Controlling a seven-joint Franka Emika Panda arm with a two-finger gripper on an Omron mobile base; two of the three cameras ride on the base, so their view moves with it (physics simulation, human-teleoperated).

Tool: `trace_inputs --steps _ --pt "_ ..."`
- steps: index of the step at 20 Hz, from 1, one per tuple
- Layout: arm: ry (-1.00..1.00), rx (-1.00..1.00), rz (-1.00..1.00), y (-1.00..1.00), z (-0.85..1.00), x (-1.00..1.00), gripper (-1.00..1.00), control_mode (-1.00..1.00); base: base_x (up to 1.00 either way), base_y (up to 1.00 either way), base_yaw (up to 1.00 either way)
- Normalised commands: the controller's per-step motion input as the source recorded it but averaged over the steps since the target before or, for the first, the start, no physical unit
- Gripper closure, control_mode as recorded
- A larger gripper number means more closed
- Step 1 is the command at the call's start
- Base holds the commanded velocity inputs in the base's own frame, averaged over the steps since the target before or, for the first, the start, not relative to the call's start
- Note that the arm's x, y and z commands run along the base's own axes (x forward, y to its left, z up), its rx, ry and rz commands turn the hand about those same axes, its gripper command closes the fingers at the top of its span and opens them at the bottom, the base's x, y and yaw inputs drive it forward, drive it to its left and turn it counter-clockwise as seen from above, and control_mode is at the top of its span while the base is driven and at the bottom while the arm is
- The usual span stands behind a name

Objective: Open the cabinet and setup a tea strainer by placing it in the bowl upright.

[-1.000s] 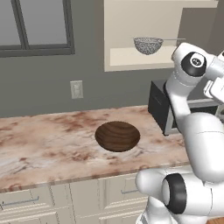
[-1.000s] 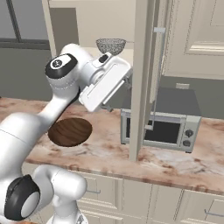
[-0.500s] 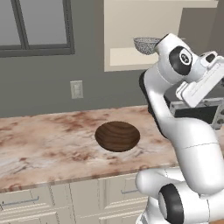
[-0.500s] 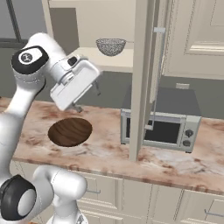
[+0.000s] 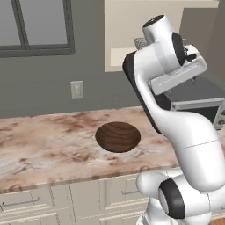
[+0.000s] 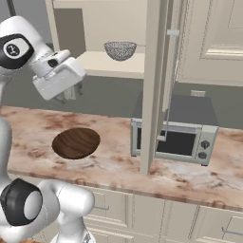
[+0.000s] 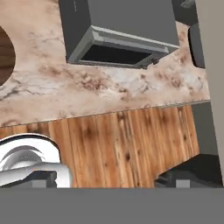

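Your right base camera gives you the clearest look at the tea strainer (image 6: 120, 49): a grey speckled mesh cup sitting on the pale shelf of the cabinet (image 6: 154, 85), whose door stands swung out edge-on toward you, long grey bar handle running down beside it. From the left base camera that strainer (image 5: 139, 42) is just a sliver of mesh peeking out past the arm's upper joint, so trust the right side for it.

The bowl (image 6: 76, 142) rests on the mottled marble-look counter (image 6: 114, 166), dark brown wood with grain rings, wide and shallow, well apart from the strainer up on the shelf. The left base camera shows the bowl (image 5: 118, 136) more fully, sitting alone on open counter. Your hand camera catches only a brown curved edge of it (image 7: 6, 54) at the far left.

The arm is folded high, elbow up, hand block angled over the counter between bowl and microwave (image 6: 173, 133). The gripper (image 6: 71, 94) hangs below that block in the right base view, and I can't read the finger gap there. The hand camera looks steeply down past the counter lip to a wooden plank floor (image 7: 122, 144), with one dark fingertip (image 7: 188, 175) at the lower right; the fingers stand wide apart, holding nothing. The microwave (image 7: 122, 33) shows from above as a grey box with dark glass.
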Motion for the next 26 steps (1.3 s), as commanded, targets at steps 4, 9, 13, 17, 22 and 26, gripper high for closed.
trace_inputs --steps 4,9,13,17,22,26 --pt "-0.24 0.01 0.06 0.12 0.01 0.30 -1.00 -1.00 0.00 0.00 0.00" --pt "-0.29 -0.05 0.12 -0.10 0.12 0.34 -1.00 -1.00 0.00 0.00 0.00" --pt "-0.41 -0.15 0.14 -0.13 0.18 0.24 -1.00 -1.00 0.00 0.00 0.00" --pt "-0.17 -0.05 0.23 -0.26 0.41 0.28 -1.00 -1.00 0.00 0.00 0.00" --pt "-0.05 -0.14 0.19 -0.01 0.40 0.28 -1.00 -1.00 0.00 0.00 0.00" --pt "0.03 -0.10 0.21 0.00 0.16 0.49 -1.00 -1.00 0.00 0.00 0.00"
